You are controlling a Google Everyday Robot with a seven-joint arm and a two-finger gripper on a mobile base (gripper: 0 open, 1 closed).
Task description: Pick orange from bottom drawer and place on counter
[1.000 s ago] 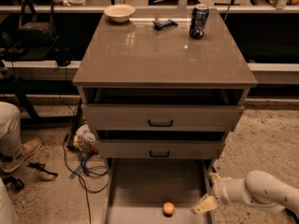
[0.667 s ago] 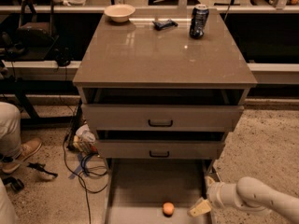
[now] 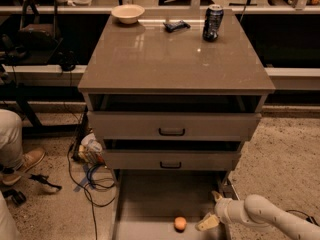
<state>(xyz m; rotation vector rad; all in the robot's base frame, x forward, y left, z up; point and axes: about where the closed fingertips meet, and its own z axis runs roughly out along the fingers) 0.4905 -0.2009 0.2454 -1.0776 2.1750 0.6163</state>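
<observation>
Low down, the gripper sits at the right wall of the bottom drawer, fingers spread wide with nothing between them. The orange lies just left of it on the drawer floor, apart from the fingertips. Bare drawer floor stretches beyond the fruit. The counter is well above the gripper; a soda can and a bowl keep to its far edge, the near half bare.

No readable text anywhere; tool low right, beside the orange

Glossy counter; smooth gripper beside orange
</observation>
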